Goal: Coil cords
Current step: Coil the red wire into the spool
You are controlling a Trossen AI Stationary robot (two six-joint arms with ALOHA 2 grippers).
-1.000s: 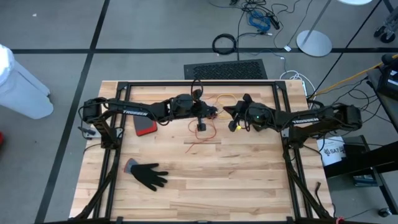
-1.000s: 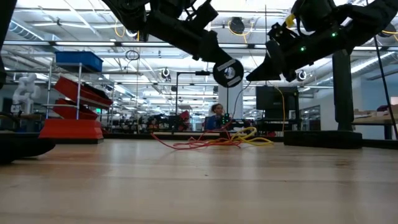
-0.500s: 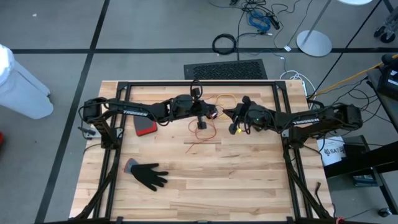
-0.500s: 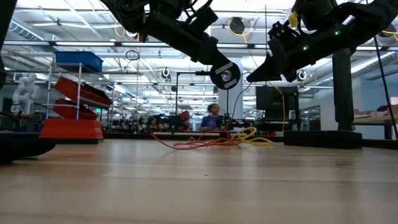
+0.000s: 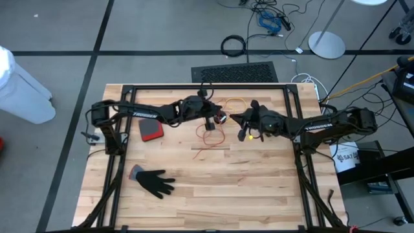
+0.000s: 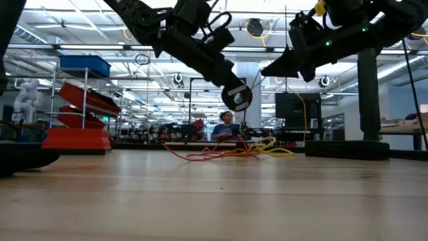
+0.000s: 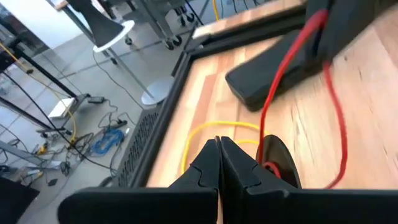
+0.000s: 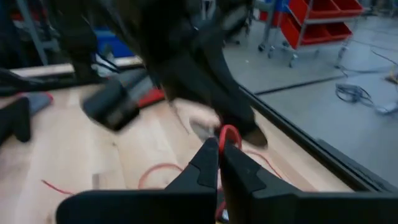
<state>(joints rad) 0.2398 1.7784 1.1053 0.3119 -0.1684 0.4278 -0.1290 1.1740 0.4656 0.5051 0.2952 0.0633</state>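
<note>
Cords (image 5: 218,126): thin red and yellow-orange strands lie loose on the counter (image 5: 246,188), near its far edge, well apart from the black glove (image 5: 154,182).

High view: left pincer (image 5: 223,118) and right pincer (image 5: 234,118) meet nearly tip to tip above the cords. Both have fingers together. A red strand trails from there toward the glove side. A red-edged pad (image 5: 151,131) lies left of the cords, beyond the glove, under the left arm.

Low view: cords (image 6: 231,152) show as a red and yellow tangle flat on the counter (image 6: 214,201), not coiled. Both pincers hang above the tangle, clear of the counter; left pincer (image 6: 237,100) is the lower one. A person sits far behind.

Left wrist view: left pincer (image 7: 219,149) fingers pressed together; cannot tell if anything is pinched. Yellow cord (image 7: 214,129) curves on the wood just beyond the tips; red cord (image 7: 292,81) runs past them.

Right wrist view: right pincer (image 8: 218,148) fingers together, red loop (image 8: 229,134) right at the tips; contact unclear.
</note>
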